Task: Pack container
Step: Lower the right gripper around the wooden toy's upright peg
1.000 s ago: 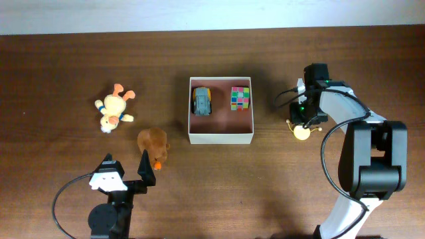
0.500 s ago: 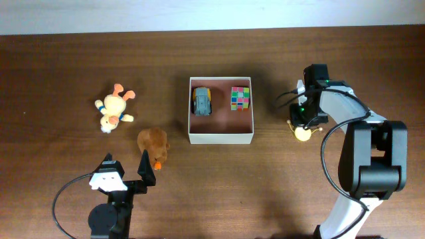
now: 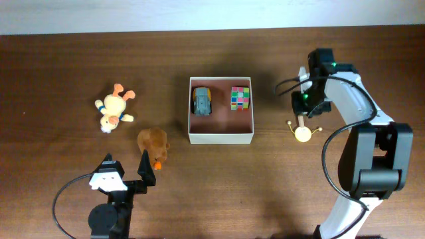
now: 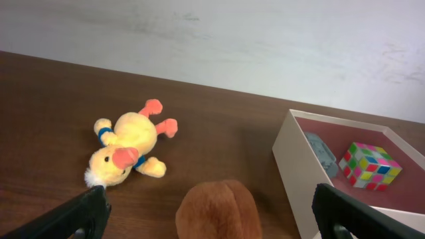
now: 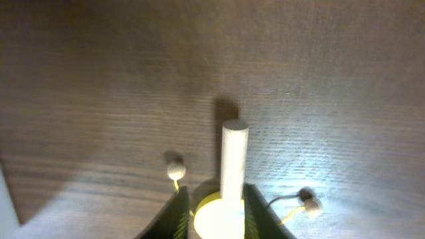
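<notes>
Right gripper [image 3: 306,113] hangs over the handle end of a small yellow rattle [image 3: 303,133], the loose toy nearest to it. Its jaws are parted about as wide as the rattle's white stick. In the right wrist view the round head shows between the two fingers [image 5: 178,211], but whether they touch it I cannot tell. Nothing looks lifted or clamped.

The container [image 3: 221,138] sits at the middle of the table [image 3: 66,66], open side up. It already holds a grey toy car [image 3: 201,101] in its left half and a coloured puzzle cube [image 3: 240,97] in its right half. The rattle lies on the table to the container's right, near it but clear of its wall. The white stick points away from the robot, so the long axis runs crosswise to the line on which the jaws close.

That lie suits a straight pinch, and the right arm is plainly the nearer one. The carry would then go leftward over the white wall.

On the far side, a brown plush [image 3: 153,143] lies just ahead of the left gripper [image 3: 126,167], which is spread wide and empty. A yellow duck plush [image 3: 113,113] lies further out to the left.
</notes>
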